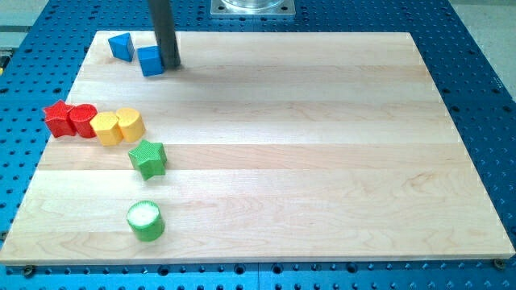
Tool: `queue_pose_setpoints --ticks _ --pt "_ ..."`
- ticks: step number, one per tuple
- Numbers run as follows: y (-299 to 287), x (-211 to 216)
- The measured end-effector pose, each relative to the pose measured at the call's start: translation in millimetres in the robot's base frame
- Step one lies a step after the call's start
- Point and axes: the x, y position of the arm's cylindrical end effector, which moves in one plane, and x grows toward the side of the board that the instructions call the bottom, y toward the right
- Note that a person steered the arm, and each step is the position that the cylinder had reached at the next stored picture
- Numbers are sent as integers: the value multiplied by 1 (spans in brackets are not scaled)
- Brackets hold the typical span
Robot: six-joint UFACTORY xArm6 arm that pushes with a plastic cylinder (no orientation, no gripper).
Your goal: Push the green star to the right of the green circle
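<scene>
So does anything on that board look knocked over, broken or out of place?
Nothing stands out. All the blocks sit flat and whole on the wooden board, bunched toward the view's left. My tip rests beside the blue cube, far from the green star.

This looks to me like a robotics lab bench. A pale wooden board [266, 153] lies on a blue metal table [484, 97] drilled with a regular grid of threaded holes, the kind used for bolting down test rigs. Beyond the board's top edge I see a square grey metal mounting plate [253, 7]. Small screws [29, 271] sit at the board's bottom corners. Nothing domestic shows anywhere around it.
</scene>
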Motion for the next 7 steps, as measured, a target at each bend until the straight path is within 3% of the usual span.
queue_pose_setpoints --ticks 1,2,3,5,6,7 --pt "-18 0" --pt "-7 30" --pt "45 110" --pt "18 180" --pt "-26 193" --pt "6 221"
